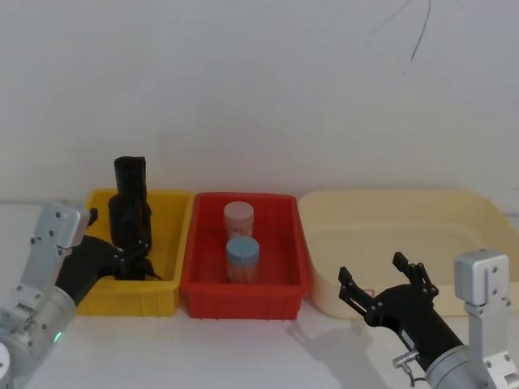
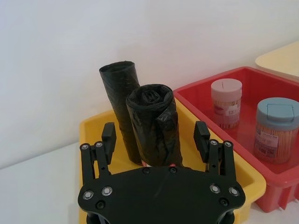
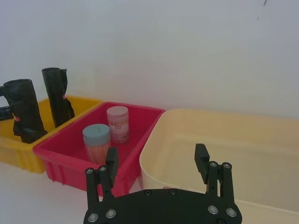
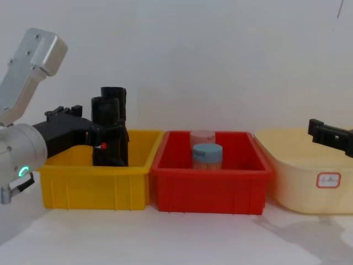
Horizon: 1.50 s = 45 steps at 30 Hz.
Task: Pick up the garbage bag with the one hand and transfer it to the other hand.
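The garbage bag point(image 2: 154, 126), a thick crinkled black roll, stands upright in the yellow bin point(image 2: 93, 128); its small red mark shows low down in the chest view. My left gripper point(image 2: 155, 135) is open, with one finger on each side of the roll and a gap to it on both sides. The head view has the bag point(image 1: 128, 223) with the left gripper point(image 1: 134, 261) low around it. The bag point(image 4: 106, 130) stands at the left gripper point(image 4: 96, 135). Open and holding nothing, my right gripper point(image 1: 385, 284) hovers in front of the cream tub point(image 1: 389, 211).
A slimmer black roll point(image 2: 119, 93) stands just behind the bag in the same bin. The red bin point(image 1: 203, 275) in the middle holds a pink-lidded jar point(image 1: 238, 217) and a blue-lidded jar point(image 1: 242, 258). A white wall runs behind the bins.
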Tool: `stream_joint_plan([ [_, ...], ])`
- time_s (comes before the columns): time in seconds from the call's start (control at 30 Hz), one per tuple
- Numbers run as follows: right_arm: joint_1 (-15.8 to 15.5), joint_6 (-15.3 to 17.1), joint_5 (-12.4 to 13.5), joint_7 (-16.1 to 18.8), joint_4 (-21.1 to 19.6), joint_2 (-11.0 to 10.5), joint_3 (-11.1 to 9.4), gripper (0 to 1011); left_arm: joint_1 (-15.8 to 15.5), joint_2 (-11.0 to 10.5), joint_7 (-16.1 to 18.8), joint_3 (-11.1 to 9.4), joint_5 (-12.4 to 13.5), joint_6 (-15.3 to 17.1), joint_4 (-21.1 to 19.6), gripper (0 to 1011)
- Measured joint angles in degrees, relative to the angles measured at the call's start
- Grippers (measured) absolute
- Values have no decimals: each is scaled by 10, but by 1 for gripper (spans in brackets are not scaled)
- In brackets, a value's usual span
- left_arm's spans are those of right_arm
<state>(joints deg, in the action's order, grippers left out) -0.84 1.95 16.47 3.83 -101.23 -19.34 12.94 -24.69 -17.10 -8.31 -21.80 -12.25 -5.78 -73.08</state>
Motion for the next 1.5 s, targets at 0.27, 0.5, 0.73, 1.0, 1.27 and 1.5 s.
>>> stream_joint_plan([
  [0.27,0,0,0,0,0,0,0,1000,-19,10,-16,-1,-1,-6,31,1000],
  [0.5,0,0,0,0,0,0,0,1000,-36,19,-34,2,-7,-11,60,992],
  [0.73,0,0,0,0,0,0,0,1000,-46,25,-47,5,-13,-14,79,885],
  [1.0,0,0,0,0,0,0,0,1001,-53,29,-61,11,-18,-18,92,629],
  [1.27,0,0,0,0,0,0,0,1000,-50,27,-72,17,-22,-19,82,462],
  [1.5,0,0,0,0,0,0,0,1001,-39,20,-85,25,-29,-24,47,414],
])
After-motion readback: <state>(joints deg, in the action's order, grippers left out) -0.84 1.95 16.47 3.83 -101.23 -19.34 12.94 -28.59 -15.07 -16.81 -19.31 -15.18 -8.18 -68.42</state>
